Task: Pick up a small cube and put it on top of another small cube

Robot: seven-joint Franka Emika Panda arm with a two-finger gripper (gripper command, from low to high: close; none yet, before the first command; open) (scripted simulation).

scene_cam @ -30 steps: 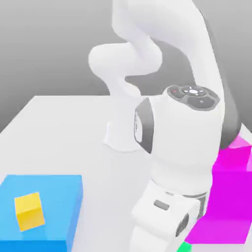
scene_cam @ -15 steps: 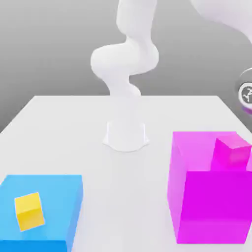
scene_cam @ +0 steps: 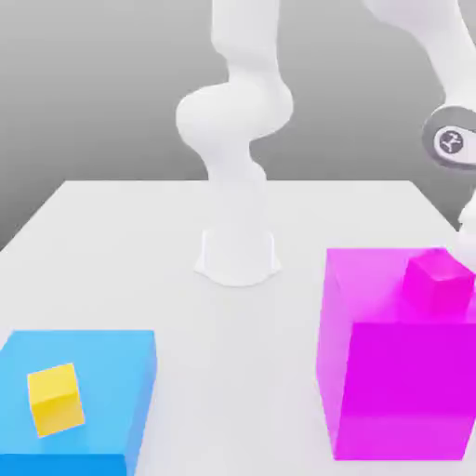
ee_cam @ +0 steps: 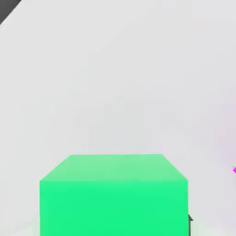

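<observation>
I have the small green cube (ee_cam: 114, 196) right up against the hand camera, sitting square to it with one flat face toward the lens and its top face level; being a cube, it has no long axis to speak of, so there is no preferred way to turn it. The claw is closed down as tight as it goes in this run, and with the cube sitting so close under the hand I judge it is clamped on that cube, carried clear above the pale table (scene_cam: 130, 242). That puts me in the carry step: the pick looks done, the placing not yet. In the exterior view the arm (scene_cam: 454, 139) reaches over near the big magenta block (scene_cam: 390, 372), and the small magenta cube (scene_cam: 437, 279) rests on top of that block, toward its right side. Well apart from the magenta block, across the table, the small yellow cube (scene_cam: 54, 398) rests on the big blue block (scene_cam: 112, 372). My next move calls for choosing one of those small cubes, centring the green one squarely over it with faces aligned, lowering gently until they touch, then letting go.
</observation>
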